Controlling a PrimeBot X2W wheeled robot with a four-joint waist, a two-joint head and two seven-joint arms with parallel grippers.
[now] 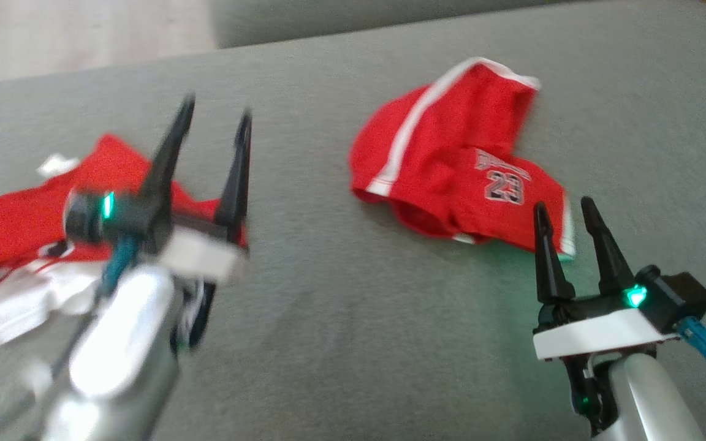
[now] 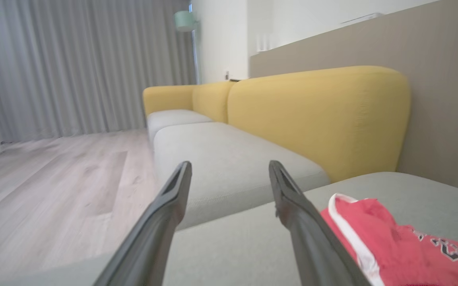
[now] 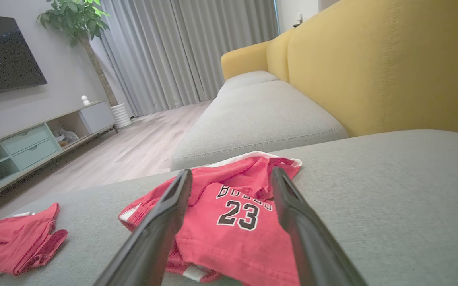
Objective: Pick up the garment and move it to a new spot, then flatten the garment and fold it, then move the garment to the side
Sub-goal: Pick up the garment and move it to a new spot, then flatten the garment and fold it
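Observation:
A crumpled red garment point(image 1: 451, 153) with white trim and the number 23 lies mid-cushion on the grey sofa seat point(image 1: 328, 343). My right gripper point(image 1: 564, 205) stands open just in front of its near edge, holding nothing. In the right wrist view the garment point(image 3: 237, 214) lies between and beyond the open right gripper point(image 3: 232, 171). My left gripper point(image 1: 217, 109), blurred, hovers open and holding nothing above a second red and white garment point(image 1: 16, 245) at the left. The left wrist view has the open left gripper point(image 2: 229, 163) with the numbered garment point(image 2: 392, 246) at lower right.
The yellow sofa back point(image 3: 372, 67) rises behind the seat. Another grey seat cushion point(image 3: 257, 115) adjoins beyond a gap. Wooden floor point(image 2: 54, 186), a low TV cabinet point(image 3: 34, 143), a potted plant point(image 3: 78, 24) and curtains point(image 2: 74, 67) lie to the left.

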